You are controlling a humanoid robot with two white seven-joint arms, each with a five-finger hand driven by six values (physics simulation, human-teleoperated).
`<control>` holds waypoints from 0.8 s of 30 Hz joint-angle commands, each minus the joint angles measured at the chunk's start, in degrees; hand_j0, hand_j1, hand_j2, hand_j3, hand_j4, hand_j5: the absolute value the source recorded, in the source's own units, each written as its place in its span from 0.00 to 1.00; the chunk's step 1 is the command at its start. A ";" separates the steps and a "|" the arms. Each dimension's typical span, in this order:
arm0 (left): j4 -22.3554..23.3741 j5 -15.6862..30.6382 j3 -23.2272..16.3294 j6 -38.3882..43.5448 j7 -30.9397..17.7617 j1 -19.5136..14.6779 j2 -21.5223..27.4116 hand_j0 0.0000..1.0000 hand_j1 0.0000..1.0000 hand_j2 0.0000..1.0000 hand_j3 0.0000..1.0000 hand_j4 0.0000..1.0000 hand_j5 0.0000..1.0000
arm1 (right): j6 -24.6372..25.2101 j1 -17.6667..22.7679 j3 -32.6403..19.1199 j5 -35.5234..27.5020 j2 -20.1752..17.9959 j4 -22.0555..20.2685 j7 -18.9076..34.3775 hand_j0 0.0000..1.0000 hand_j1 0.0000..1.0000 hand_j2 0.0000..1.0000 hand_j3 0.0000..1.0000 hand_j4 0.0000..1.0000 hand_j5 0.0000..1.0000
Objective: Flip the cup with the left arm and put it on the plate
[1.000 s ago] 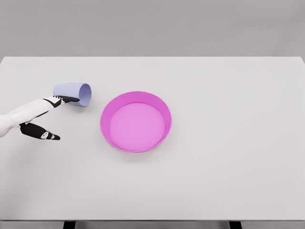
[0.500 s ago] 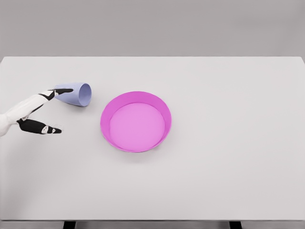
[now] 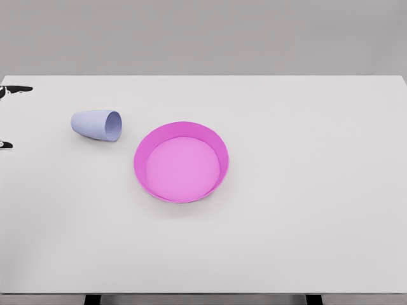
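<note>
Cup (image 3: 96, 124) lies sideways left of the plate (image 3: 141, 152)

The cup (image 3: 96, 124), plate (image 3: 181, 129) and table (image 3: 305, 190) all look smooth and matt, like plastic.

no readable text, labels, numbers or signs appear anywhere.

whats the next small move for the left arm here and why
Probably bring the left robot hand in toward the cup. The cup lies on its side on the table, mouth toward the plate, untouched, and only two fingertips show at the left edge. It has to reach the cup before any flip.
</note>
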 commanded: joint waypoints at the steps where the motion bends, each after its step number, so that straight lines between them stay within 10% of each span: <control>1: 3.93 0.06 -6.17 0.05 -0.04 -0.53 0.36 1.00 1.00 1.00 1.00 1.00 1.00 | 0.00 0.00 0.00 0.00 0.00 0.00 0.01 1.00 1.00 1.00 1.00 1.00 1.00; 12: 5.52 -7.76 -9.69 0.05 -0.04 -10.11 -11.68 1.00 1.00 1.00 1.00 1.00 1.00 | 0.00 0.00 0.00 0.00 0.00 0.00 0.01 1.00 1.00 1.00 1.00 1.00 1.00; 16: 11.85 -7.67 -17.52 0.05 -0.04 -17.23 -12.91 1.00 1.00 1.00 1.00 1.00 1.00 | 0.00 0.00 0.00 0.00 0.00 0.00 0.01 1.00 1.00 1.00 1.00 1.00 1.00; 24: 12.02 -7.85 -17.69 0.05 -0.04 -17.50 -14.14 1.00 1.00 1.00 1.00 1.00 1.00 | 0.00 0.00 0.00 0.00 0.00 0.00 0.01 1.00 1.00 1.00 1.00 1.00 1.00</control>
